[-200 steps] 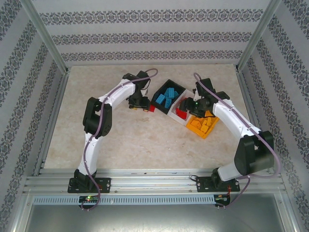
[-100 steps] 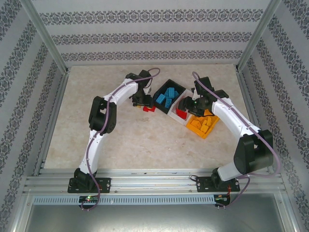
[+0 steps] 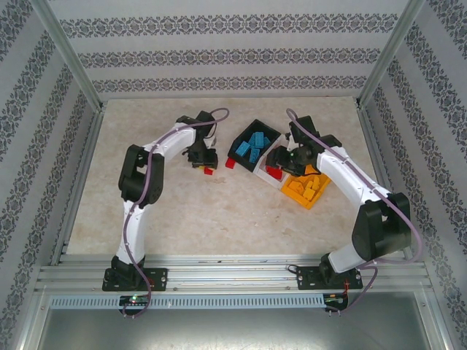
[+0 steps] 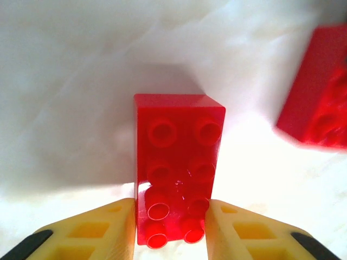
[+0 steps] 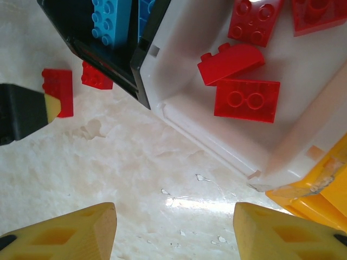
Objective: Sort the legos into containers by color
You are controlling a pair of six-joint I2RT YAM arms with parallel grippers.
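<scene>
The left gripper (image 4: 169, 219) is clamped on a red brick (image 4: 179, 157) out on the bench (image 4: 65, 108), left of the black bin (image 3: 257, 124) holding blue bricks (image 3: 252, 145). A second red brick (image 4: 320, 103) lies near it. The right gripper (image 5: 174, 225) hangs empty, fingers apart, just beside the white bin (image 5: 184, 81) of red bricks (image 5: 246, 99); yellow bricks (image 3: 308, 188) fill the orange bin (image 3: 289, 194).

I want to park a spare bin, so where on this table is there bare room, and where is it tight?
Free: the tabletop left of the left arm, and the near stretch between bins and arm bases. Crowded: black bin, white bin and orange bin packed together, right tool close by, left tool gripping a red brick alongside.
</scene>
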